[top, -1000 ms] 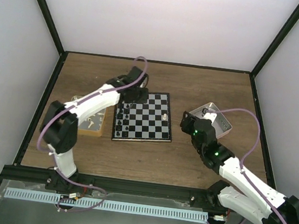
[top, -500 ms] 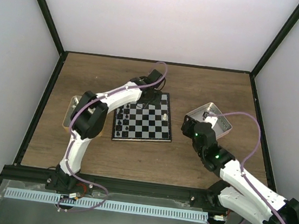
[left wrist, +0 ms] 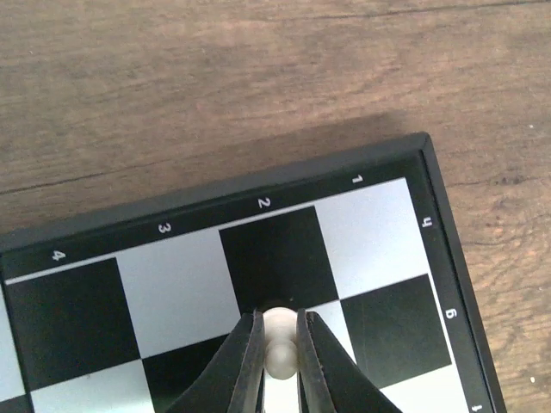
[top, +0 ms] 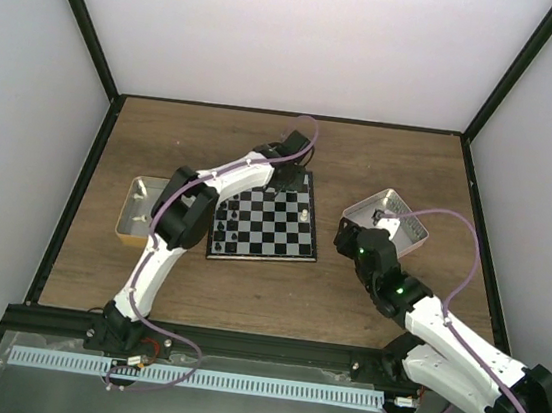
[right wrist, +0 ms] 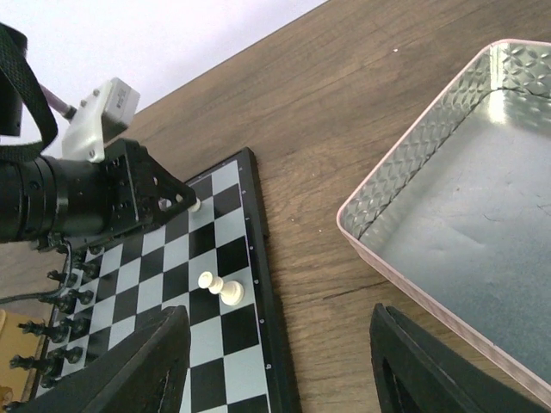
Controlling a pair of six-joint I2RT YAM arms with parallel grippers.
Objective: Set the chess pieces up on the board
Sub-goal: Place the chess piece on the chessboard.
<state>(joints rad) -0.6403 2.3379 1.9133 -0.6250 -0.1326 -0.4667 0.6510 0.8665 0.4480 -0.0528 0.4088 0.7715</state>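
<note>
On the left wrist camera I read white numerals on the dark border of the board [left wrist: 112,237]: 4, 3, 2, 1, running along the far rim from 9 o'clock toward 1 o'clock. Down the rim at 3 o'clock stand turned letters, seemingly h and g. A third is cut off. I can read nothing in my other views.

Just ahead and to the right of the right claw [right wrist: 280,323] a pink metal tray [right wrist: 430,129] with embossed sides, well to the left of the left claw [top: 282,172] a tan tray [top: 130,234], under both claws a brown wooden table [top: 392,160] within pale walls [top: 277,35].
</note>
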